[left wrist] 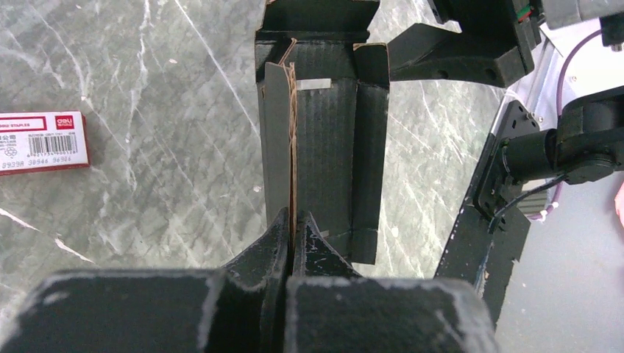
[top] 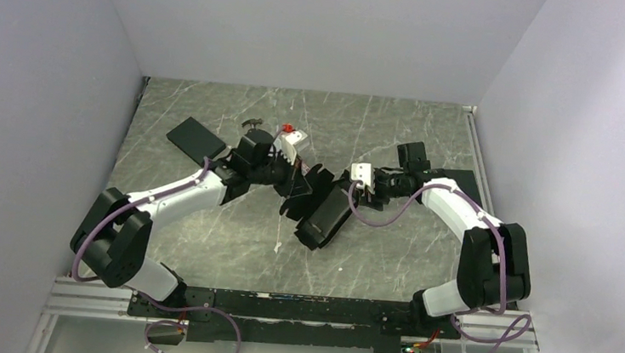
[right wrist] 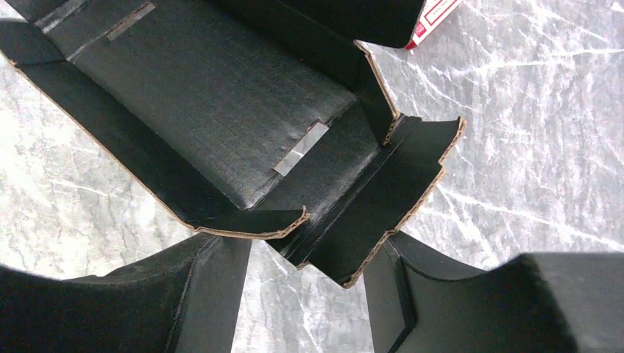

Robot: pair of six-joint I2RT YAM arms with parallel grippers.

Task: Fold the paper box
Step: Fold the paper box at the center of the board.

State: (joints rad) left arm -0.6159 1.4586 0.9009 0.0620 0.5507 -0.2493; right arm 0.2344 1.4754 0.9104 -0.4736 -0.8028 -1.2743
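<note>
The box [top: 323,207] sits mid-surface [top: 218,245], half formed: side walls up, end flaps loose; the left gripper [left wrist: 293,219] has jaws clamped on a wall, the right gripper [right wrist: 313,250] jaws apart, apparently only straddling a flap

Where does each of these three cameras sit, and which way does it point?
Top: above and behind the arms, looking down at the table; both arms show.
Left wrist: looks along the left gripper, shut on the paper box's edge.
Right wrist: looks past the right gripper, open around a flap.
All share the box.
</note>
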